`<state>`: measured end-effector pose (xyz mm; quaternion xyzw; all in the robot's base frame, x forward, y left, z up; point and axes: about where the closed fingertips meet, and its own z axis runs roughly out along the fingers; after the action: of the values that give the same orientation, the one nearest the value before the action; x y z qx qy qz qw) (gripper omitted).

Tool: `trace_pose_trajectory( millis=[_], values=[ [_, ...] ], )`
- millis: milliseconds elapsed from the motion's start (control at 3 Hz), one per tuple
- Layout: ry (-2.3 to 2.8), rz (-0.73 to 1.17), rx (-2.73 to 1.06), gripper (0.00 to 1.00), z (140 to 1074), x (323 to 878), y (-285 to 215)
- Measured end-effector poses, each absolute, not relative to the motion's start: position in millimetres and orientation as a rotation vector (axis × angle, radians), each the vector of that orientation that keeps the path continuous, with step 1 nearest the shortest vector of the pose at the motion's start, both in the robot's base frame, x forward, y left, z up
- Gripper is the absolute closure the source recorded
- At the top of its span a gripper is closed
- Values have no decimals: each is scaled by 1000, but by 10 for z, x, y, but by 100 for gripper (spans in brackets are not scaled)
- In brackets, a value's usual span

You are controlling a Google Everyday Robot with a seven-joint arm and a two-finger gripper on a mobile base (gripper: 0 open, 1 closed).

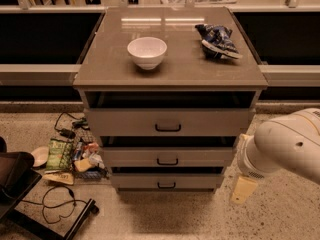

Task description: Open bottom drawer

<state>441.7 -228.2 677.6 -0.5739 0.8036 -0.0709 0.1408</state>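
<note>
**Gripper low, drawer off to its left**

We are watching the gripper point(244, 189) hanging low at the near right; it is fully open. The bottom drawer point(150, 180) is sitting leftward and farther back, its black handle point(166, 185) running side to side.

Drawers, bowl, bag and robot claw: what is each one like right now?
Bottom drawer: looks shut, handle untouched.
Middle drawer: looks shut.
Top drawer: looks shut.
Bowl: upright on the cabinet top, looks empty.
Snack bag: crumpled, lying on the cabinet top.
Claw: low, right of the bottom drawer, touching nothing.
</note>
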Motion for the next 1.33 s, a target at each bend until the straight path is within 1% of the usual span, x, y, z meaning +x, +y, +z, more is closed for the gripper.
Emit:
trace_pose_trajectory(
  millis=[333, 667, 1333],
  values=[
    [2332, -206, -1701, 0, 6497, 4423, -2202],
    [2332, -197, -1793, 0, 5895, 4496, -2069],
    [2345, -167, -1922, 0, 4716, 4752, -1966]
  ],
)
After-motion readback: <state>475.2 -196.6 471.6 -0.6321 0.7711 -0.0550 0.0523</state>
